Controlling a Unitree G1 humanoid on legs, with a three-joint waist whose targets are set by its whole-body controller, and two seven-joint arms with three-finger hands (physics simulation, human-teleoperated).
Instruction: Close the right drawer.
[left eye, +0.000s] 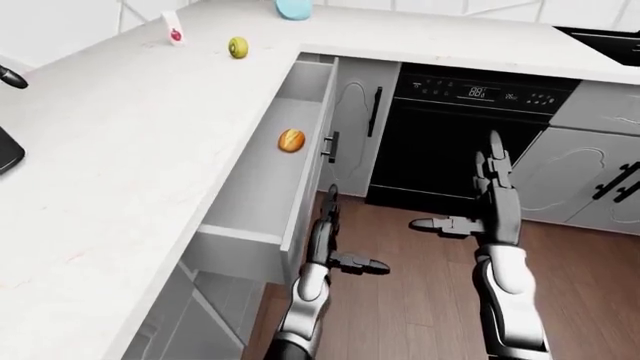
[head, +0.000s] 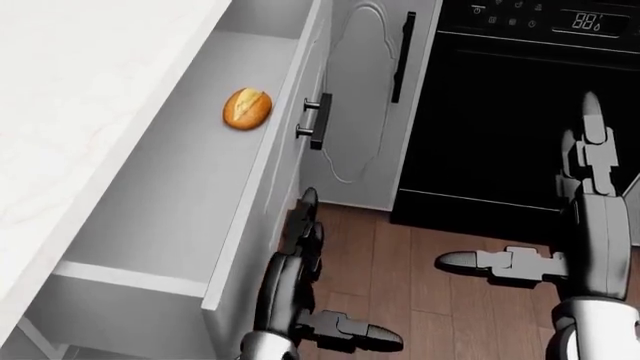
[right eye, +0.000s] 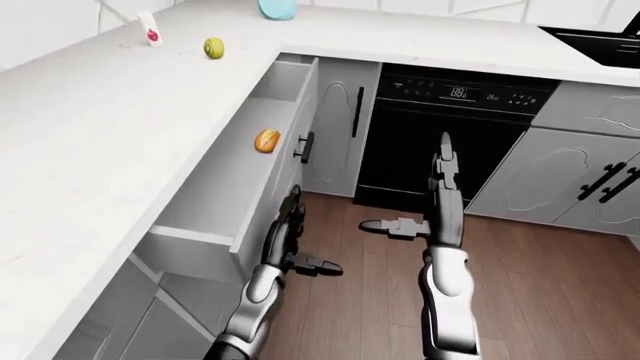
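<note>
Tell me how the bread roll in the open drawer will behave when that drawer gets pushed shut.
The bread roll is rounded and lies loose on the smooth floor of the drawer, so it will probably roll or slide with a sharp shove. It looks small and light, so it should barely resist. The left hand, open beside the drawer front, would do best pushing gently.
</note>
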